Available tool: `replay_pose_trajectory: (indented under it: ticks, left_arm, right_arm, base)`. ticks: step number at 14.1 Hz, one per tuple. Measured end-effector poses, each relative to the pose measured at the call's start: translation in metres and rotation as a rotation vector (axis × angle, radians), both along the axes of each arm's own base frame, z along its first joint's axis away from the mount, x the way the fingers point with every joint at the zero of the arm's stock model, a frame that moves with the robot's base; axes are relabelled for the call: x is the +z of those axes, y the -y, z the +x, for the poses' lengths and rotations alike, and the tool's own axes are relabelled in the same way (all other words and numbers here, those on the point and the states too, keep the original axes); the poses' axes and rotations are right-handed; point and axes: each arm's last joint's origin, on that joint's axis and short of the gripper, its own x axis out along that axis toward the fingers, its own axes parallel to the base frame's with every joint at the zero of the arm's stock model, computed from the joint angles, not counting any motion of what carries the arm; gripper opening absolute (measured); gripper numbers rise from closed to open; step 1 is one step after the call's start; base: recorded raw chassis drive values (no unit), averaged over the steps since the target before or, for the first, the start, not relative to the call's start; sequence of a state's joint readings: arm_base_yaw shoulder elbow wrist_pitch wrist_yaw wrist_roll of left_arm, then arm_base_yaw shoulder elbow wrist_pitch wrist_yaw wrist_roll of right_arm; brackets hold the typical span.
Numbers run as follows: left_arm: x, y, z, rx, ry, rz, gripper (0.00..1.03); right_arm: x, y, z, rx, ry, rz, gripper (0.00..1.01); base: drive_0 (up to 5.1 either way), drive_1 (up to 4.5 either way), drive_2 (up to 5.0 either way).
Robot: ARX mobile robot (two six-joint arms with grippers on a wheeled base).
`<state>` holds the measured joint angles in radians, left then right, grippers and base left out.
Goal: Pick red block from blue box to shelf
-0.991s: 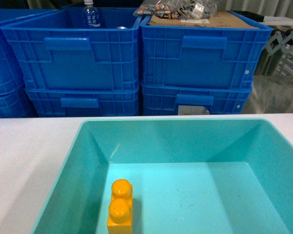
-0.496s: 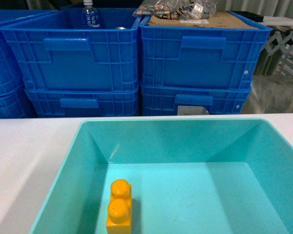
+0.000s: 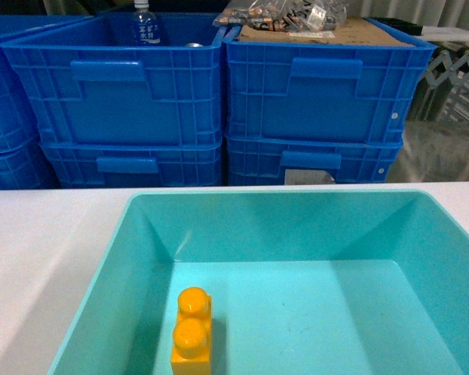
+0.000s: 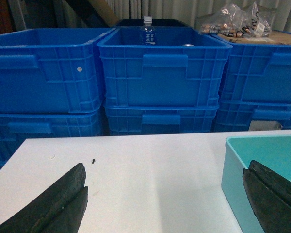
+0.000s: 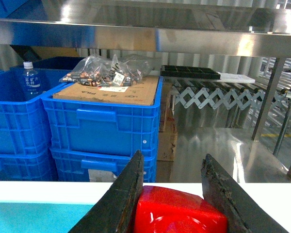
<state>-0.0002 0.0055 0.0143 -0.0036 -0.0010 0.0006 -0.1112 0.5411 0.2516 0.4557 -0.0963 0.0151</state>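
The red block (image 5: pixel 177 213) is not in the head view at all: there the blue box (image 3: pixel 141 226) sits on the white table (image 3: pixel 39 258) with only a yellow brick (image 3: pixel 192 332) on its floor, near the left wall. Behind the table, dark blue crates (image 3: pixel 219 94) are stacked two high, with a water bottle (image 3: pixel 145 23) in the left one and a bag of small parts (image 3: pixel 285 14) on cardboard on the right one.

Over to the left wrist view: the left gripper (image 4: pixel 165 204) is spread wide with nothing between its black fingers (image 4: pixel 58 204), poised over bare table just left of the box's near left corner.

Now the right wrist view, and there's the block, pinched between the right gripper's (image 5: pixel 172 194) two dark fingers (image 5: pixel 121 199), held well short of the table's far edge. Straight ahead and overhead runs the shelf (image 5: pixel 145 36), its steel rail spanning the top, upright posts on the right.
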Motion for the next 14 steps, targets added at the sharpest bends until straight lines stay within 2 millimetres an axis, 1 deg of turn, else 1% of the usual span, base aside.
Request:
replay_pose_trajectory:
  ticks: [5,14]
  left_arm:
    - [0.0000,0.0000,0.0000,0.000,0.000,0.000,0.98]
    - [0.0000,-0.0001,0.0000,0.001,0.000,0.000,0.98]
  right_arm:
    - [0.0001,0.0000,0.0000,0.000,0.000,0.000,0.29]
    - [0.0003,0.0000,0.0000,0.000,0.001,0.001,0.29]
  base:
    - [-0.1,-0.12,-0.1]
    - [-1.7,-1.72,-1.7]
